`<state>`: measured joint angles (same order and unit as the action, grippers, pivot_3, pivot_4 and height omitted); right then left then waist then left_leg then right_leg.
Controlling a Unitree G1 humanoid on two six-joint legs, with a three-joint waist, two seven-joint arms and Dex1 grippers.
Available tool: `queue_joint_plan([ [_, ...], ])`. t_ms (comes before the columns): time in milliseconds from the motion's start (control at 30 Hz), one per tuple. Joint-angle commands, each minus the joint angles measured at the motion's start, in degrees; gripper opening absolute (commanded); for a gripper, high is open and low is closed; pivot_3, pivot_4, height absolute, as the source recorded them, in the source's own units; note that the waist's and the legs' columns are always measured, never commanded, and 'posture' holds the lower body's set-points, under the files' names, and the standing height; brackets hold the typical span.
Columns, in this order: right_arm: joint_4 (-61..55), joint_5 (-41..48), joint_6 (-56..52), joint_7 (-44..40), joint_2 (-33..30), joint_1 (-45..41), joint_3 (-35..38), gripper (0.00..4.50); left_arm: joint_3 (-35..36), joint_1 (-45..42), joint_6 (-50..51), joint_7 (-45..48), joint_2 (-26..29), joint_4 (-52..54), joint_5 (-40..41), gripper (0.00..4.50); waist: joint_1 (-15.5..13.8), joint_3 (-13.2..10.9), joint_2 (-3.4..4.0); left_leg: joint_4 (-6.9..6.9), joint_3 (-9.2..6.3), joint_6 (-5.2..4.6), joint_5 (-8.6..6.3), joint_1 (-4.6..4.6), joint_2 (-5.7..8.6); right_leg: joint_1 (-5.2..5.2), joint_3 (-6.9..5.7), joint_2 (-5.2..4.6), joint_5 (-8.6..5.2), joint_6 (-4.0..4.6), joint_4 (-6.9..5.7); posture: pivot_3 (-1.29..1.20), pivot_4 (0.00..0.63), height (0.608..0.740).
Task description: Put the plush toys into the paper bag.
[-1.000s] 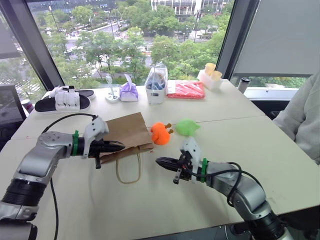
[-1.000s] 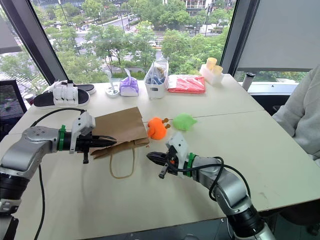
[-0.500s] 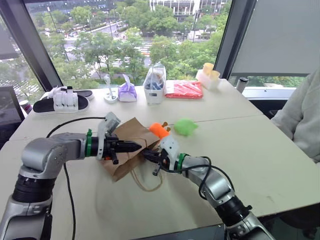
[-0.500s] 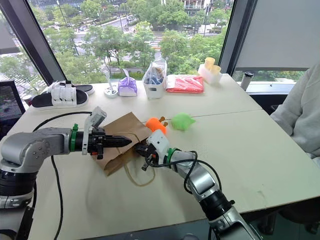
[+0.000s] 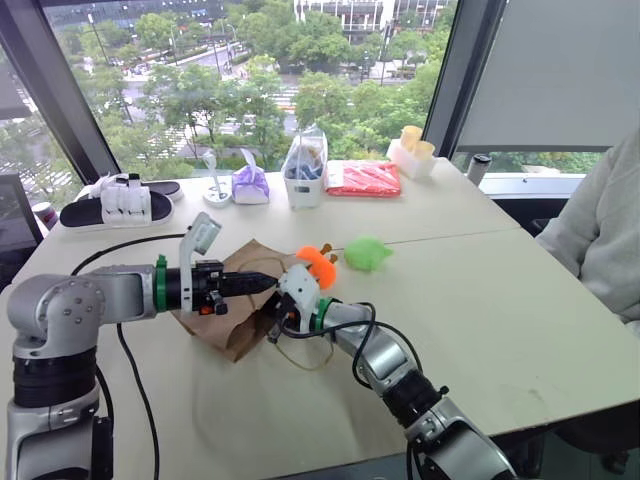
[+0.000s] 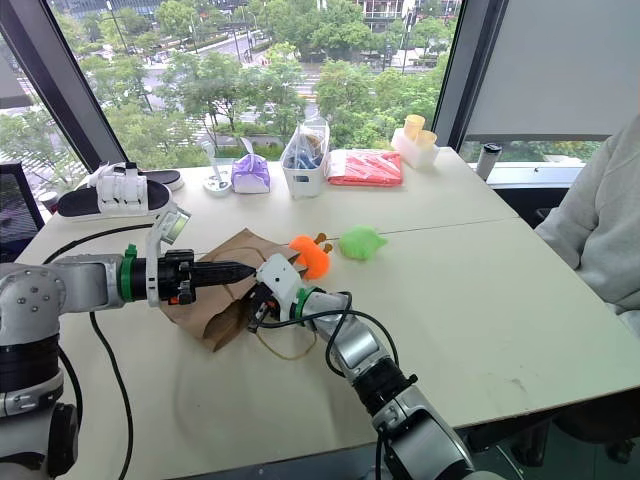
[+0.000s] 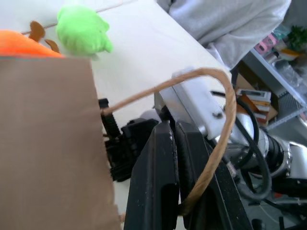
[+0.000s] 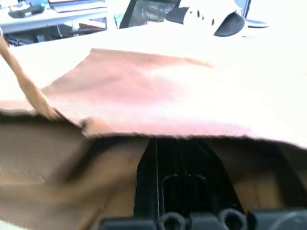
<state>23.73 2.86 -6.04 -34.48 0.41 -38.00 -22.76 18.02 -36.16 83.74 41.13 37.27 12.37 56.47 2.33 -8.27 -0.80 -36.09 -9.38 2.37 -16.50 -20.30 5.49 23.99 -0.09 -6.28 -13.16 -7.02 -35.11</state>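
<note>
Two fist-sized plush toys: one bright orange (image 5: 317, 264), one light green (image 5: 366, 252). One brown kraft paper bag (image 5: 222, 324). One purple pouch (image 5: 249, 184), one clear plastic bag (image 5: 306, 165), one flat red packet (image 5: 364, 178), one pair of black-and-white slippers (image 5: 115, 203).

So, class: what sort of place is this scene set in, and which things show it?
Probably an upper-floor office or lab. Big windows look down on trees and streets, pale tables stand pushed together, and the left wrist view shows shelving with books behind a seated person.
</note>
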Motion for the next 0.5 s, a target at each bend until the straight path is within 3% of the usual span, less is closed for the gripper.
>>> queue_joint_plan([
  [33,4.8,-1.5,4.3,1.0,2.6,-2.3,0.6,0.0,3.6,-0.2,1.5,-3.1,-2.0,1.0,3.4,0.13,0.1,0.0,-0.02,-0.01,0.0,0.0,0.0,-0.01,0.0,0.0,0.0,0.0,0.01,0.02,0.0,0.0,0.15,0.74],
  [267,13.5,-3.6,9.7,1.7,4.0,-3.7,1.6,0.0,9.1,-3.3,2.8,-7.7,-2.8,-2.6,6.9,0.13,0.3,0.0,-0.04,0.01,0.01,0.04,0.02,-0.04,-0.05,0.08,0.02,0.07,0.03,0.05,0.0,0.0,0.15,0.74],
  [500,14.7,-4.7,11.4,1.3,4.5,-3.1,1.9,0.0,7.8,-7.5,1.3,-7.1,-0.1,-4.8,7.3,0.13,0.3,0.0,-0.03,0.01,0.02,0.06,0.02,-0.03,-0.06,0.08,0.05,0.1,0.04,0.06,-0.01,0.0,0.15,0.74],
])
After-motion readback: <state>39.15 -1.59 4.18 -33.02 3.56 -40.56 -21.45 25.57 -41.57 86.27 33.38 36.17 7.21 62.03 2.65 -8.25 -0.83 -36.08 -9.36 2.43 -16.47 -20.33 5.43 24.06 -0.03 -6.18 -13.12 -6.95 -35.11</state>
